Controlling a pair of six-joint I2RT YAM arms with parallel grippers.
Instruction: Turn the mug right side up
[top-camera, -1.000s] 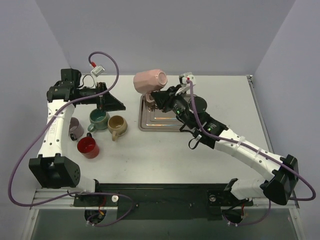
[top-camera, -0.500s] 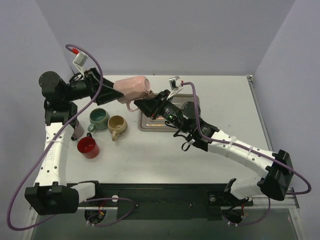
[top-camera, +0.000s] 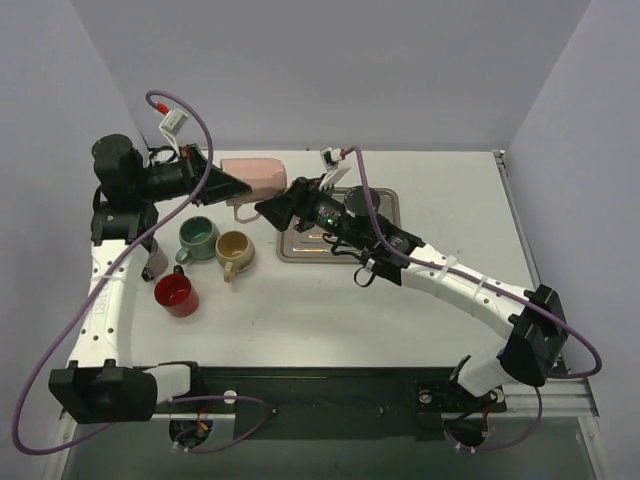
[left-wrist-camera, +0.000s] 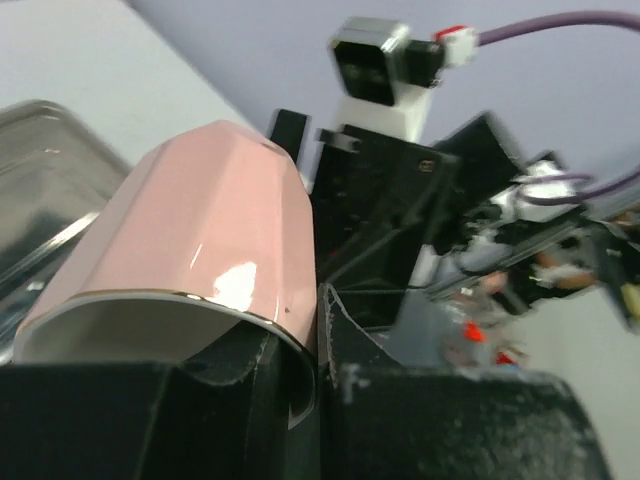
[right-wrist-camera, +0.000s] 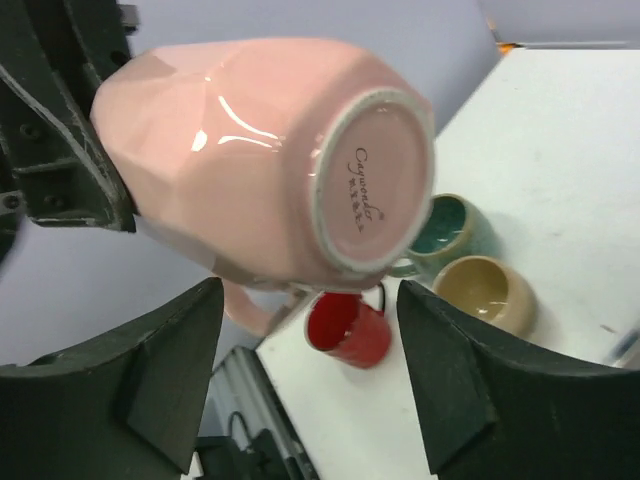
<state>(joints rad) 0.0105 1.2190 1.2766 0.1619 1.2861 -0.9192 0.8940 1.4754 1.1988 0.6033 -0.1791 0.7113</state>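
Top ext: pink mug (top-camera: 255, 178) in air near far edge of table, left half, lying sideways. Mouth faces left gripper (top-camera: 226, 184), base faces right gripper (top-camera: 274, 207).

L wrist: left claw pinched on mug rim, rim wedged betw its 2 fingers.

R wrist: right claw spread wide, fingers (right-wrist-camera: 170, 370) flanking base, no contact seen.

Judgement: mid-flip. Roll L wrist slowly till mouth is up, grip firm, R arm clear. Set down away fr teal mug (top-camera: 197, 238).

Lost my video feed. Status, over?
Left gripper shut on mug rim. Right gripper open, by its base. Mug airborne, on its side. Cups on table below, clear of it.
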